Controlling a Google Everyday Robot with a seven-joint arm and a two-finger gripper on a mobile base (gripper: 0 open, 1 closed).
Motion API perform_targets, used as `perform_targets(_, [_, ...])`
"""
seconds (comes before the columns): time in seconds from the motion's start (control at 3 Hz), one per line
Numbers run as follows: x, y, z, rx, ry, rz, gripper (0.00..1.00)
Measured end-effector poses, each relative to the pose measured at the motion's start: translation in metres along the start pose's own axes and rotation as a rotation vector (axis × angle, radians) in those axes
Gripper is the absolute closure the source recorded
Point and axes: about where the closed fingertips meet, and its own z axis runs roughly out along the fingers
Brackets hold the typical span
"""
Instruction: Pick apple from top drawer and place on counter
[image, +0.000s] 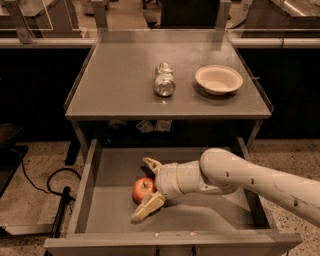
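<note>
— While the arm reaches across the top drawer (210, 212), where is the gripper (142, 192)?
— Low inside it, left of centre, jaws spread wide: one finger beyond the apple (141, 187), one nearer the drawer front, nothing clamped.
— And the apple?
— On the drawer floor between those fingers. Up on the counter (115, 87), a silver can (164, 83) lies beside a pale bowl (218, 79).

A silver can (164, 80) lies on its side at upper centre. A shallow cream bowl (218, 79) sits near its right. A black cable (31, 176) loops over the speckled floor (35, 150) at lower left.
</note>
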Motion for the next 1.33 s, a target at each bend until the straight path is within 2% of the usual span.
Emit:
perform_targets(0.33, [0.0108, -0.0015, 0.0049, -0.003, -0.008, 0.018, 0.0])
perform_targets(0.67, [0.0113, -0.0013, 0.0053, -0.003, -0.009, 0.019, 0.18])
perform_targets(1.33, [0.0113, -0.0013, 0.0053, -0.004, -0.009, 0.019, 0.64])
